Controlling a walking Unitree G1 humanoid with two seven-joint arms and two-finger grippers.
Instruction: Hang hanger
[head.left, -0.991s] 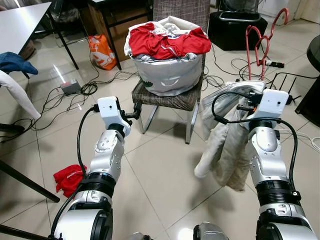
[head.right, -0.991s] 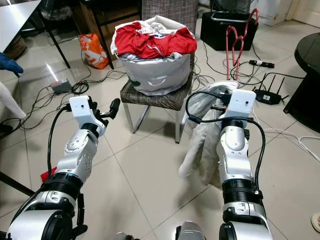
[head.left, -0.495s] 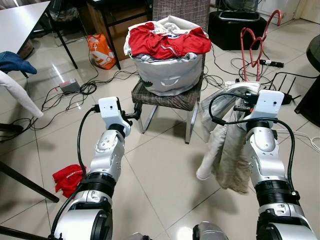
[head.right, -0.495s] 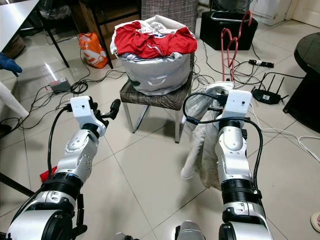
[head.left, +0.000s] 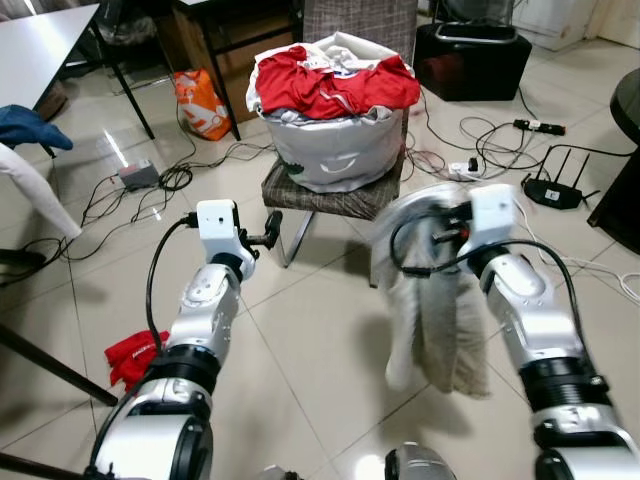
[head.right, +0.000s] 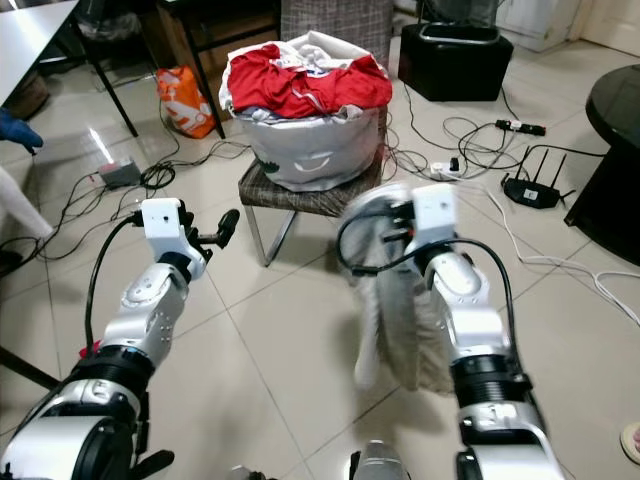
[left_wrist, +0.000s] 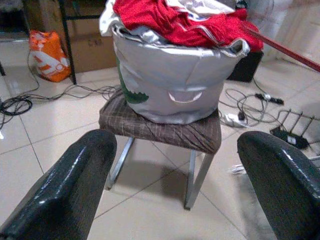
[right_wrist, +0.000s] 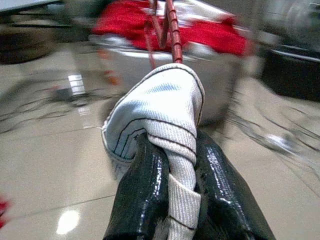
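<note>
red hanger (right_wrist: 170, 30): thin rod, mostly hidden by pale ribbed garment (right_wrist: 167, 115), blurred. right gripper (right_wrist: 172, 165) pinches garment w/ hanger, held before grey fabric laundry bag (head.left: 335, 150) on chair (head.left: 330, 200). left gripper (left_wrist: 180, 175) fingers spread wide, holds nothing, facing bag.

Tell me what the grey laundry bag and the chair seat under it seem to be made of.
The grey laundry bag looks like soft, smooth, faintly shiny fabric; its walls sag and crease. The brown checked chair seat looks like matte woven upholstery, judging by its grid pattern.
</note>
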